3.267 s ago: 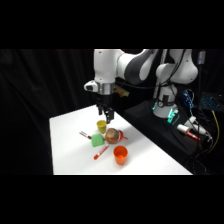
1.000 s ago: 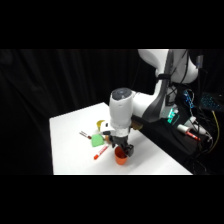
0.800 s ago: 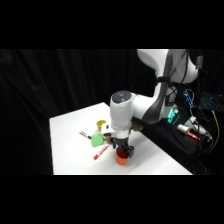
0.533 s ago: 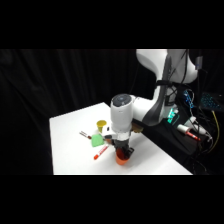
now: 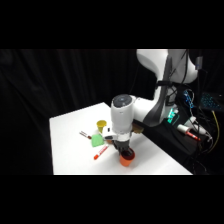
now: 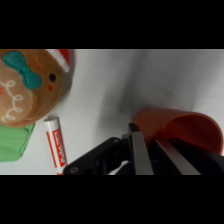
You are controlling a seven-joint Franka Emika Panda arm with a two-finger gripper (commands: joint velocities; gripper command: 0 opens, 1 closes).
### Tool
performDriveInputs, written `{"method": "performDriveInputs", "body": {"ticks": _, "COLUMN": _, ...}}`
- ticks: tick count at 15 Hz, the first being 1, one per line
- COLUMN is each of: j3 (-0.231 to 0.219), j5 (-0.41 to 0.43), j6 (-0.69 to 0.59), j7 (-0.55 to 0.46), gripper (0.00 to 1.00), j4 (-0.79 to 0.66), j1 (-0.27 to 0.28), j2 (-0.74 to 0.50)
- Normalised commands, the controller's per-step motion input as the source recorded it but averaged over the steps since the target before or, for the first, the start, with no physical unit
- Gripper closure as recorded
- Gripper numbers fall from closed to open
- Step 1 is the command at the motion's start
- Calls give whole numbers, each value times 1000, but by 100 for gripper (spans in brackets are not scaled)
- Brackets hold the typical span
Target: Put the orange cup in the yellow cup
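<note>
With the gripper [image 5: 125, 151] down over the orange cup [image 5: 127, 160] at the table's [image 5: 70, 145] 5 o'clock edge, fingers straddling its rim ready to lift, closure unclear, yellow cup [image 5: 102, 124] waits at 11 o'clock.

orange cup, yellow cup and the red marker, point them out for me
orange cup [image 6: 187, 127]: wrist view, on its inner wall near the rim.
yellow cup [image 5: 101, 124]: side view, on its rim, behind the arm.
red marker [image 6: 56, 146]: wrist view, on its red label, beside the green block.
</note>
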Motion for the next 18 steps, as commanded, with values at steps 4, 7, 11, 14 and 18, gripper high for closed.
{"method": "performDriveInputs", "body": {"ticks": 4, "j3": -40, "j5": 48, "j6": -276, "j7": -98, "gripper": 96, "j4": 84, "j1": 63, "j2": -148}}
{"method": "performDriveInputs", "body": {"ticks": 7, "j3": -13, "j5": 96, "j6": -318, "j7": -155, "gripper": 96, "j4": 63, "j1": -4, "j2": -218}}
{"method": "performDriveInputs", "body": {"ticks": 11, "j3": -39, "j5": 108, "j6": -284, "j7": -180, "gripper": 96, "j4": 18, "j1": -71, "j2": -258}}
{"method": "performDriveInputs", "body": {"ticks": 14, "j3": -51, "j5": 107, "j6": -225, "j7": -181, "gripper": 96, "j4": -21, "j1": -99, "j2": -254}}
{"method": "performDriveInputs", "body": {"ticks": 18, "j3": -57, "j5": 103, "j6": -174, "j7": -160, "gripper": 96, "j4": -47, "j1": -100, "j2": -250}}
